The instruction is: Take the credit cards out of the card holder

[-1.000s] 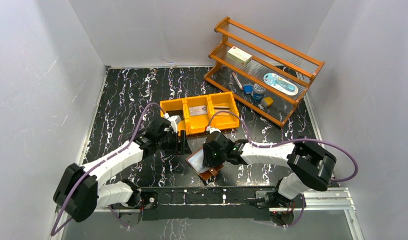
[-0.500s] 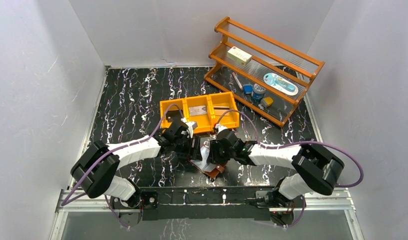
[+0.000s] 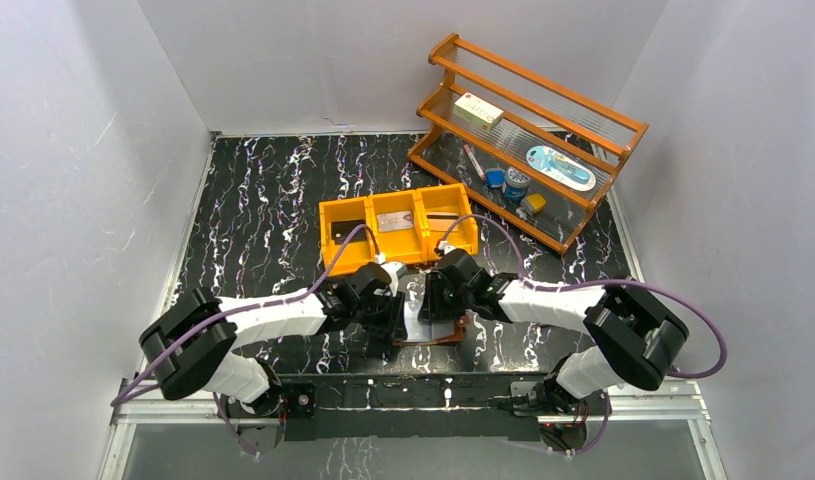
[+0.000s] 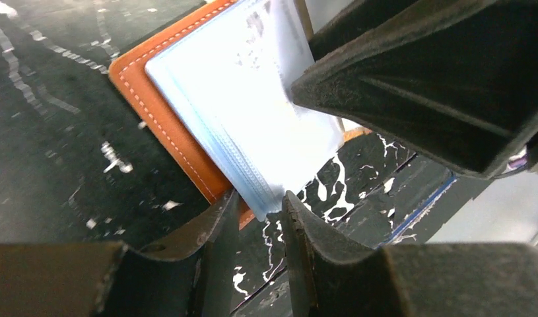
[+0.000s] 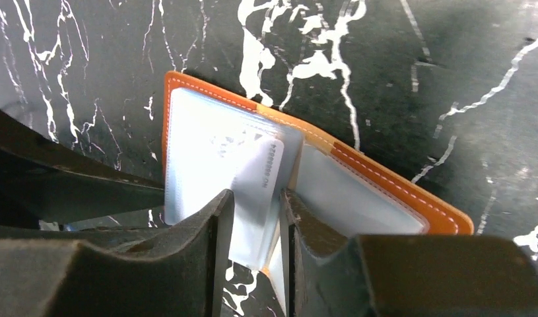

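The card holder (image 3: 423, 322) lies open on the black marble table between my two grippers, its brown leather (image 4: 167, 112) under pale blue-clear sleeves (image 4: 246, 112). My left gripper (image 3: 401, 318) is closed on its near corner, with leather and sleeve stack between the fingertips (image 4: 259, 201). My right gripper (image 3: 435, 308) comes from the other side and shows as a dark block in the left wrist view (image 4: 437, 86). Its jaws (image 5: 256, 198) stand narrowly apart around a silvery-grey credit card (image 5: 256, 175) with printed numbers. The card sticks out of a sleeve of the card holder (image 5: 398, 188).
An orange three-compartment bin (image 3: 353, 258) stands just behind the grippers, with a silvery card in its middle compartment and a dark-striped one on the right. A wooden rack (image 3: 533, 130) with small items stands at the back right. White walls close in the table.
My left arm has swung right and down onto the card holder. The card holder has moved from tilted in the right gripper to lying flatter, a little further right, and the right gripper has shifted with it.
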Robot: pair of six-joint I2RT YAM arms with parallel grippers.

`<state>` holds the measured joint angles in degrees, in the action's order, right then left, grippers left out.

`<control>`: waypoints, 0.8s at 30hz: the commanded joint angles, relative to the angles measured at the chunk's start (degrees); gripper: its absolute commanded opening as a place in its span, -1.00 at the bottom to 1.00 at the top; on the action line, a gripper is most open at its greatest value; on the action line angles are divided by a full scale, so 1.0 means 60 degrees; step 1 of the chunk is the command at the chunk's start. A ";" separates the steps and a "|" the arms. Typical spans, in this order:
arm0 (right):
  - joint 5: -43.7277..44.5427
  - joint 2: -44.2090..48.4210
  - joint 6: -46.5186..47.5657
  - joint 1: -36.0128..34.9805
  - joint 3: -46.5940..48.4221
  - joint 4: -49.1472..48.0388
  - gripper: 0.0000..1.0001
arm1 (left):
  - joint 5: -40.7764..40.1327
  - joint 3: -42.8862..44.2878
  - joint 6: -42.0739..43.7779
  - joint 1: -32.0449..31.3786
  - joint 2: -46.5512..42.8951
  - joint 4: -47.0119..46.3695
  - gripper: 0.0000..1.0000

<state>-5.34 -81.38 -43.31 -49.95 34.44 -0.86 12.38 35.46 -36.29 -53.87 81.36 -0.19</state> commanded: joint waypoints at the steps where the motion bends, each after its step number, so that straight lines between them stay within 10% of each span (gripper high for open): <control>1: 0.1218 -0.0449 0.0189 -0.0818 0.0823 0.1038 -0.24 | -0.1307 -0.0420 -0.0462 -0.0049 -0.1149 -0.0102 -0.42; 11: 0.1622 -0.0744 0.0207 -0.1027 0.0677 0.0732 -0.68 | -0.2638 -0.0682 -0.0927 -0.0052 -0.2304 0.0594 -0.27; 24: 0.1163 -0.0671 -0.0062 -0.0688 -0.0260 -0.0133 -0.74 | -0.1523 -0.0171 -0.0483 -0.0051 -0.1333 -0.0052 -0.16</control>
<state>1.04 -84.64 -43.79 -54.74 35.94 -2.42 0.62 32.01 -40.40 -53.93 71.85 1.54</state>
